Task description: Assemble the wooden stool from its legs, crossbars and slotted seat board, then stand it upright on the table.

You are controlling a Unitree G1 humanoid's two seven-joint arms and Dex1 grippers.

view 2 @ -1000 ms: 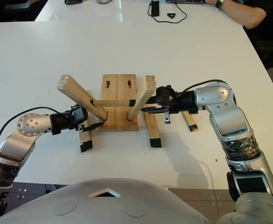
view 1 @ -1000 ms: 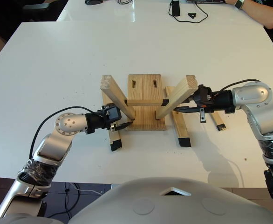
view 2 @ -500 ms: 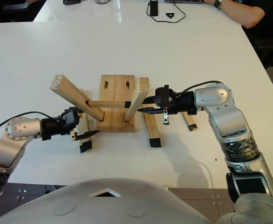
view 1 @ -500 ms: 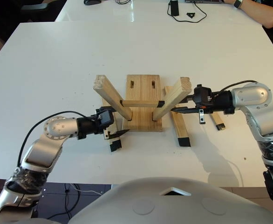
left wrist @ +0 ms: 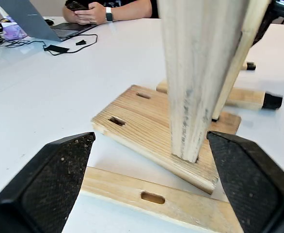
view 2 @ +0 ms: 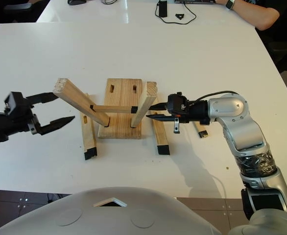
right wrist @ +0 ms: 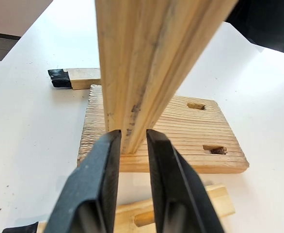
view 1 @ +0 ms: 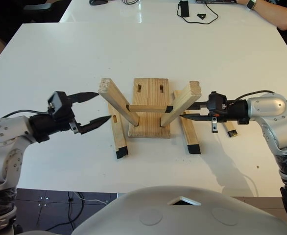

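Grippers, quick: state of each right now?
Left gripper: wide open, empty, beside the standing left leg.
Right gripper: slightly open, empty, tips at the standing right leg.

you can't tell whether the left leg (view 1: 119, 102) and right leg (view 1: 181, 104) sit in slots of the seat board (view 1: 151, 105) — their feet cover the spot. the right arm (view 1: 266, 105) hides part of the small black-tipped piece (view 1: 230, 130) — both wrist views cut the legs off up top.

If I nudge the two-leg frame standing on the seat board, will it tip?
Probably not, though the leg frame stands tall on the seat board on narrow leg ends, tied by one crossbar. It looks rigid, so it should move as one piece, probably sliding with the seat board rather than toppling.
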